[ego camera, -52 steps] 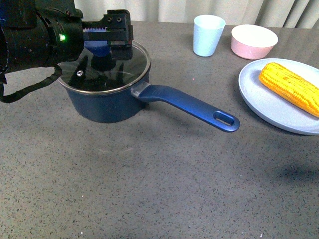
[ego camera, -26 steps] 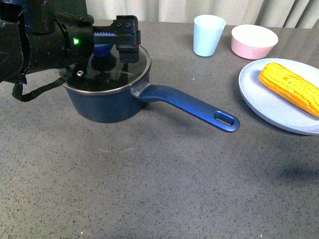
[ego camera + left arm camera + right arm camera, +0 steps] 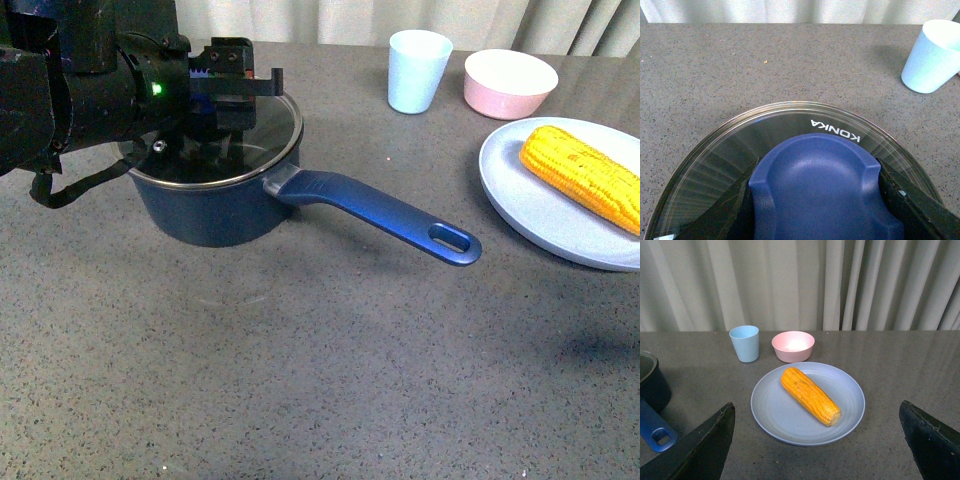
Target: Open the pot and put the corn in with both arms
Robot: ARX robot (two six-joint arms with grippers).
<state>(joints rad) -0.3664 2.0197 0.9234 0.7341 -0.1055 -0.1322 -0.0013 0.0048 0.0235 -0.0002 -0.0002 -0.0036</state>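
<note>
On plate point(image 3: 540, 215), corn point(image 3: 585, 177) diagonal toward near-right.

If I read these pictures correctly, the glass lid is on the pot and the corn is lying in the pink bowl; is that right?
Not quite: the corn lies on the pale blue plate, not in the pink bowl, as the right wrist view shows. The glass lid is indeed on the pot.

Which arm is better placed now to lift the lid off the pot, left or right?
Left. The left gripper sits over the glass lid with a finger at each side of the blue knob. The right gripper hangs open, apart from the pot, facing the corn on the plate.
</note>
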